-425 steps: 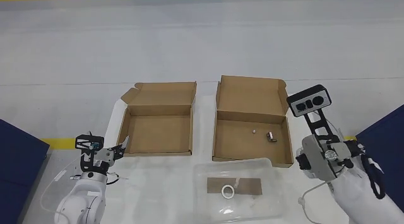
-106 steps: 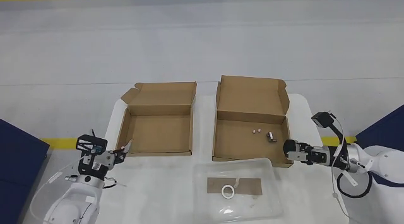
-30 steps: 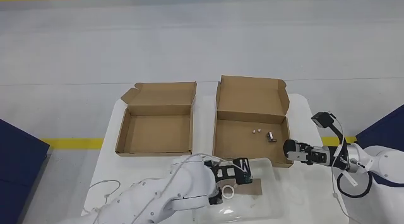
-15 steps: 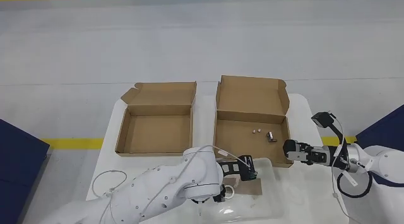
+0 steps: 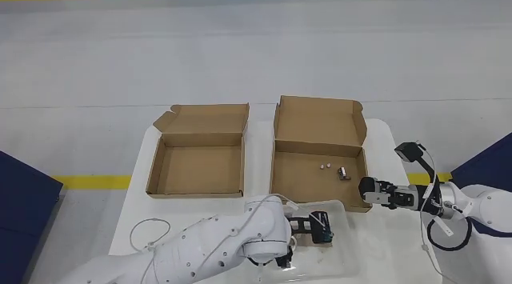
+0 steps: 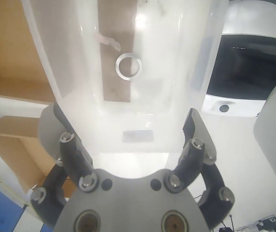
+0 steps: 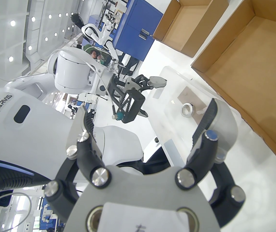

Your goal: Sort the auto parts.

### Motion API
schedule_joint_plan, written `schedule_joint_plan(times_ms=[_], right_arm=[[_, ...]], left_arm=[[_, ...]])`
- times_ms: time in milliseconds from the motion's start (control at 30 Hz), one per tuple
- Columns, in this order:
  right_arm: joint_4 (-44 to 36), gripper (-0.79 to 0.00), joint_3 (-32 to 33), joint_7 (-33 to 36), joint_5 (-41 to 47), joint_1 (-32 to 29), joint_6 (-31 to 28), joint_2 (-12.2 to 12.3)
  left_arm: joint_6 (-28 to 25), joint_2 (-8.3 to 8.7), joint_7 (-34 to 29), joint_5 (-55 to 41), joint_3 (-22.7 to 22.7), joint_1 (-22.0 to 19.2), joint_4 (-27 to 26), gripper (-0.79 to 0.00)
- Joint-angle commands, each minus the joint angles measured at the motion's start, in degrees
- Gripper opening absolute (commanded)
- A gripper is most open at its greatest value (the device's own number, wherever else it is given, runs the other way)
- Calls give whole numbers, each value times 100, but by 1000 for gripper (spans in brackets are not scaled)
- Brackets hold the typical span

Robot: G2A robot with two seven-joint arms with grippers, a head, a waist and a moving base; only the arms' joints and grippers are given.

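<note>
My left claw [image 6: 123, 119] hangs open above the clear bin [image 6: 196, 56] at the near edge of the worktop [image 5: 258, 172], gripping nothing. The metal ring [image 6: 128, 66] lies inside the bin, on the edge of a cardboard strip [image 6: 116, 20]. My right claw [image 7: 148, 109] is open too, empty, beside the right box [image 5: 304, 180] near the worktop's right edge.

Left claw [image 6: 123, 110], right claw [image 7: 148, 107]: both agape.

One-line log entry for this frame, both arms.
left gripper: open, over clear bin | ring: lying in bin | right gripper: open, beside right box | small parts: in right box
</note>
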Motion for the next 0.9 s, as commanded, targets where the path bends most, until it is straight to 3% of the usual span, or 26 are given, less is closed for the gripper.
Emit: schedule_joint_plan(times_ms=[0,267,400,867], right_arm=[[0,0,0,0,2,0,0,0],[0,0,0,0,2,0,0,0],[0,0,0,0,2,0,0,0],[0,0,0,0,2,0,0,0]], left_arm=[[52,-64,-9,-46,51,-45,156,0],[52,-64,-9,-46,51,-45,156,0],[43,-68,290,124,102,103,198,0],[376,-602,530,107,381,-94,1256,0]])
